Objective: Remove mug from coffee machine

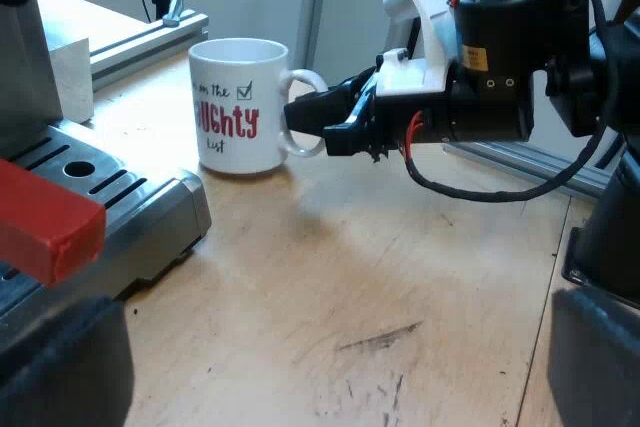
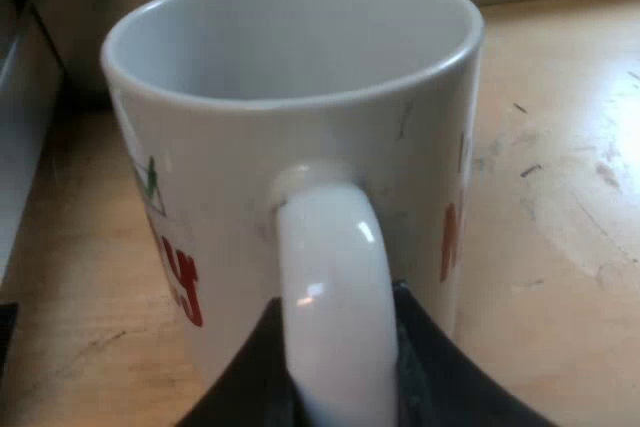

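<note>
A white mug [image 1: 237, 107] with red lettering stands upright on the wooden table [image 1: 380, 277], just beside the espresso machine's drip tray [image 1: 120, 207]. My right gripper [image 1: 300, 115] reaches in level at the mug's handle. In the right wrist view the mug [image 2: 300, 147] looks empty, and its handle [image 2: 335, 277] sits between my right gripper's [image 2: 335, 387] black fingers [image 2: 250, 382], which press against both of its sides. My left gripper [image 1: 340, 377] hangs open over bare table near the machine, with nothing between its fingers. The holder's red handle end [image 1: 45, 222] sticks out over the drip tray.
An aluminium rail [image 1: 140, 42] runs along the table edge behind the mug, and another rail [image 1: 540, 162] lies beyond the right arm. The machine's metal body [image 1: 25, 67] rises above the drip tray. Bare wood stretches between the machine and my left gripper.
</note>
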{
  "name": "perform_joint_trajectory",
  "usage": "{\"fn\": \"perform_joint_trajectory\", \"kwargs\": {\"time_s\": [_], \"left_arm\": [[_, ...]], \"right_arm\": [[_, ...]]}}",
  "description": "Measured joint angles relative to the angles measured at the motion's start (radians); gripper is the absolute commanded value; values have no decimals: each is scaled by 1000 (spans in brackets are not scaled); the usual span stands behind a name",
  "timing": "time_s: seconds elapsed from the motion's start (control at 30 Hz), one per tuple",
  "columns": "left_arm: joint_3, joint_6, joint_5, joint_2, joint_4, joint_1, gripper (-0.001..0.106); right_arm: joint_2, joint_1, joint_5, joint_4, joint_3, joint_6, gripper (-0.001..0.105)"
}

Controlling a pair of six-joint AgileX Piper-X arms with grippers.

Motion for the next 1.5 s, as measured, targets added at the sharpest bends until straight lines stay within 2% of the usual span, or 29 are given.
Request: {"fn": "perform_joint_trajectory", "kwargs": {"time_s": [0.07, 0.23, 0.43, 0.5, 0.67, 0.73, 1.0, 1.33, 1.43, 1.5], "left_arm": [[9, 0, -25, 0, -4, 0, 86], [36, 0, -103, 0, -1, 0, 86], [36, 0, -112, 0, -3, 0, 86], [36, 0, -114, 0, -3, 0, 86], [36, 0, -114, 0, -3, 0, 86], [36, 0, -114, 0, -3, 0, 86], [36, 0, -114, 0, -3, 0, 86], [36, 0, -114, 0, -9, 0, 86], [36, 0, -114, 0, -9, 0, 86], [36, 0, -114, 0, -9, 0, 86]], "right_arm": [[82, -1, -21, -61, -25, -40, 0], [212, -1, -23, -163, -67, -91, 0], [257, -1, -23, -197, -86, -110, 2], [260, -1, -23, -203, -86, -109, 12], [260, -1, -24, -210, -86, -109, 64], [260, -1, -24, -220, -86, -111, 67], [243, -1, -25, -204, -88, -112, 63], [52, -1, -25, 82, -90, -99, 63], [-49, -1, -45, 200, -89, -99, 63], [-236, -1, -76, 373, -89, -99, 63]]}}
